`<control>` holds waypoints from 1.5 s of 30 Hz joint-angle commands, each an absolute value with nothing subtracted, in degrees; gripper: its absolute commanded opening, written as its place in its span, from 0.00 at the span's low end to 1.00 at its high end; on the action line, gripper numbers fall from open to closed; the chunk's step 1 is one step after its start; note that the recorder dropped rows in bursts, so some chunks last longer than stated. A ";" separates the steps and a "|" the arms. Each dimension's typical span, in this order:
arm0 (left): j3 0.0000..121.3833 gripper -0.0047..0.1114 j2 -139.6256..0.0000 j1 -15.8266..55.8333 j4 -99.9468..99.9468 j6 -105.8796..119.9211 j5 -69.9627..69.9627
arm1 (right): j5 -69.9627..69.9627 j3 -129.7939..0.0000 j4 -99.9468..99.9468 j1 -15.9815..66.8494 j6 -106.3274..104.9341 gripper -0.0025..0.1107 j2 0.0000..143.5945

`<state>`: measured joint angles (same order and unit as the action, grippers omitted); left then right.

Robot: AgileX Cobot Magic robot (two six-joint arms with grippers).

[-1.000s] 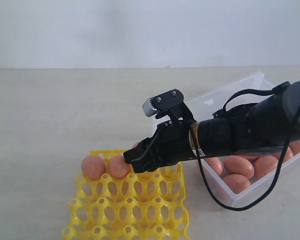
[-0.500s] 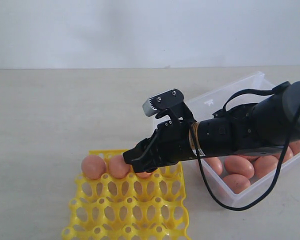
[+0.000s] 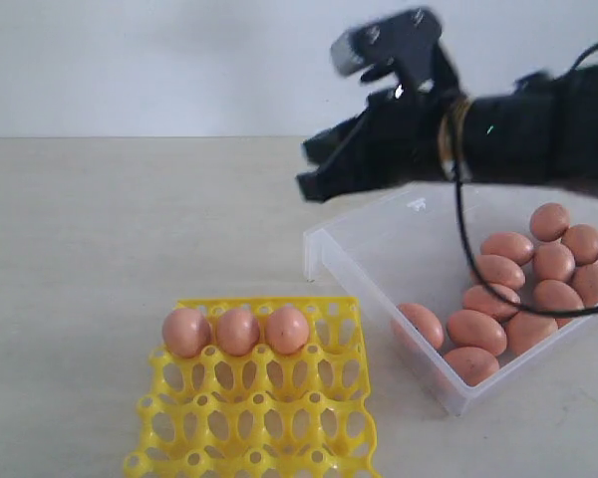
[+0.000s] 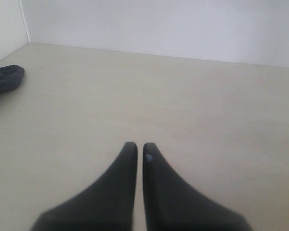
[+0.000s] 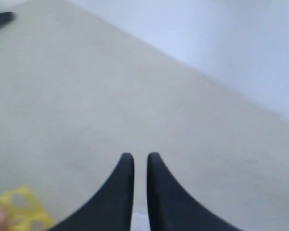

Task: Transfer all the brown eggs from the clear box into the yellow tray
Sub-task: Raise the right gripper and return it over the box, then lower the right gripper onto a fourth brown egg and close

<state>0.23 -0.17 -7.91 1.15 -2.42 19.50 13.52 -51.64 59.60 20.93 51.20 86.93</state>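
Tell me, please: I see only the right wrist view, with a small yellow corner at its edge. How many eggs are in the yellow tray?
Observer: Three brown eggs sit side by side in the far row of the yellow tray.
Operator: And how many remain to be moved?
Observer: About a dozen eggs lie in the clear box, mostly toward its right side; the frame edge cuts some off.
Operator: Where is my right hand relative to that box?
Observer: In the exterior view the right hand hangs high off the table, near the box's far left wall.
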 commanded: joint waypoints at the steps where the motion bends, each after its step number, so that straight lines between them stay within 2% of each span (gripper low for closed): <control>1: 0.00 0.08 0.00 -7.39 1.15 -2.18 19.31 | -14.66 -56.41 60.09 18.30 35.40 0.02 77.68; 5: 0.00 0.08 0.00 -7.39 1.15 -2.18 19.31 | -36.56 -60.87 63.92 11.80 28.99 0.02 76.70; 8: 0.00 0.08 0.00 -7.39 1.15 -2.18 19.31 | -44.23 -65.24 55.03 3.31 31.09 0.02 78.38; 11: 0.00 0.08 0.00 -7.39 1.15 -2.18 19.31 | -49.00 -70.82 26.13 -5.48 8.66 0.02 80.79; 13: 0.00 0.08 0.00 -7.39 1.15 -2.18 19.31 | -57.39 -75.31 0.58 -10.51 -9.80 0.02 83.86; 15: 0.00 0.08 0.00 -7.39 1.15 -2.18 19.31 | -67.71 -79.04 -17.82 -12.56 -19.62 0.02 87.66; 19: 0.00 0.08 0.00 -7.39 1.15 -2.18 19.31 | -69.96 -83.28 -28.22 -9.37 -24.49 0.02 94.85; 29: 0.00 0.08 0.00 -7.39 1.15 -2.18 19.31 | -69.96 -83.38 -17.20 7.45 -34.14 0.02 105.65; 31: 0.00 0.08 0.00 -7.39 1.15 -2.18 19.31 | -69.96 -83.38 -13.68 8.61 -34.44 0.08 107.36; 38: 0.00 0.08 0.00 -7.39 1.15 -2.18 19.31 | -67.19 -83.38 -14.02 8.61 -29.66 0.43 110.37; 40: 0.00 0.08 0.00 -7.39 1.15 -2.18 19.31 | -66.85 -83.38 -15.04 8.61 -28.29 0.47 111.05; 45: 0.00 0.08 0.00 -7.39 1.15 -2.18 19.31 | -68.32 -83.38 -16.48 8.61 -26.87 0.47 113.10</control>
